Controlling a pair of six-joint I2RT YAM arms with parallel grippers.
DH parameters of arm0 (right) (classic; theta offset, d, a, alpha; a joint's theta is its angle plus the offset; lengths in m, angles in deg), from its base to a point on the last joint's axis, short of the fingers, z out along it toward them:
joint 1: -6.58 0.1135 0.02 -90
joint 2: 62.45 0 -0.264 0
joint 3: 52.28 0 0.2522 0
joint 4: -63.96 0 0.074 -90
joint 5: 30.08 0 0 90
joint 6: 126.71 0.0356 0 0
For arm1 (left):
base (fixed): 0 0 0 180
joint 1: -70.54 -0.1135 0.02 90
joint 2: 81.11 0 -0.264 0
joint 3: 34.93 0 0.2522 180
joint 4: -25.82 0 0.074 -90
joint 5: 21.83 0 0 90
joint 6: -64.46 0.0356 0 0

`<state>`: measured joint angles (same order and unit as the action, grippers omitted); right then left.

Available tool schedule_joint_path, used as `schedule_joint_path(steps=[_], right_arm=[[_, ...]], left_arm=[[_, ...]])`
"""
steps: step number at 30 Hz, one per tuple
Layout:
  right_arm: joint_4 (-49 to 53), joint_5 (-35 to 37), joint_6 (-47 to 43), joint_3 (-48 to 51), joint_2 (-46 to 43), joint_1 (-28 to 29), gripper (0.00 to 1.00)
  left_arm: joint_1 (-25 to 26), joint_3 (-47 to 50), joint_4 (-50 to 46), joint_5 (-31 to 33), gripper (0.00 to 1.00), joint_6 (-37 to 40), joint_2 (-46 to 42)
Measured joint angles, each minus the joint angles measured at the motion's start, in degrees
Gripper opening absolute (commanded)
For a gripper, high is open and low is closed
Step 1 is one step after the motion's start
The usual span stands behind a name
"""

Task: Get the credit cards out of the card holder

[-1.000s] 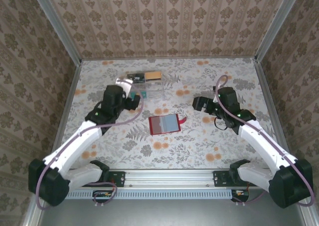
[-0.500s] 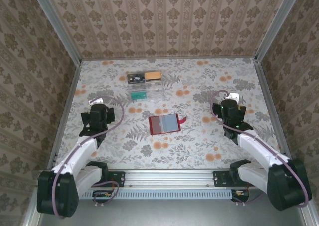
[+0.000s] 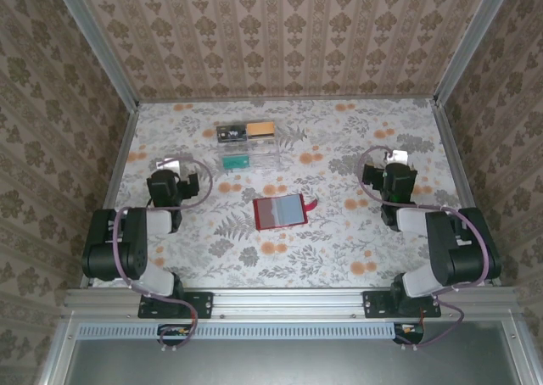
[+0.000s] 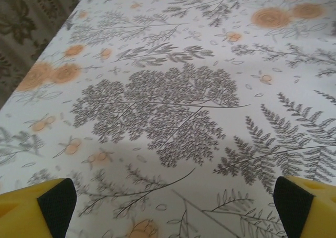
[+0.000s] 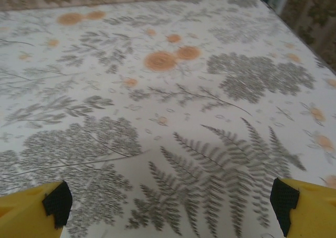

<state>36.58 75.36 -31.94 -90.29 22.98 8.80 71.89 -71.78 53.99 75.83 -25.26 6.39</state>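
Note:
The red card holder point(image 3: 280, 211) lies open and flat at the table's middle, pale grey-blue inner face up, its small red tab point(image 3: 311, 204) pointing right. Behind it lie cards in a pale, see-through case: a dark one with a yellow end point(image 3: 246, 131) and a teal one point(image 3: 235, 159). My left gripper point(image 3: 176, 180) point(image 4: 176, 206) rests folded back at the left, well clear of the holder. My right gripper point(image 3: 392, 175) point(image 5: 170, 201) is folded back at the right. Both are open, their yellow fingertips point(image 4: 50, 206) point(image 5: 302, 206) far apart over bare floral cloth.
The floral tablecloth point(image 3: 339, 249) covers the table. Patterned walls close it in on three sides, with metal posts point(image 3: 102, 54) at the back corners. The arm bases sit on the rail point(image 3: 280, 300) along the near edge.
Both arms have drawn back from the middle of the table toward their bases and folded up. The card holder and the cards have not moved.

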Motion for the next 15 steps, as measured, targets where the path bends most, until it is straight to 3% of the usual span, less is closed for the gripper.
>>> schedule_joint_path(steps=[6,15], right_arm=[[-5.03,-3.93,-1.05,1.64,1.81,0.0,1.0],[-6.54,-5.35,-1.64,1.64,1.81,0.0,1.0]], left_arm=[[-0.66,0.52,4.42,-4.52,1.0,0.85,0.22],[-0.57,0.5,4.83,-5.16,1.0,1.51,0.22]])
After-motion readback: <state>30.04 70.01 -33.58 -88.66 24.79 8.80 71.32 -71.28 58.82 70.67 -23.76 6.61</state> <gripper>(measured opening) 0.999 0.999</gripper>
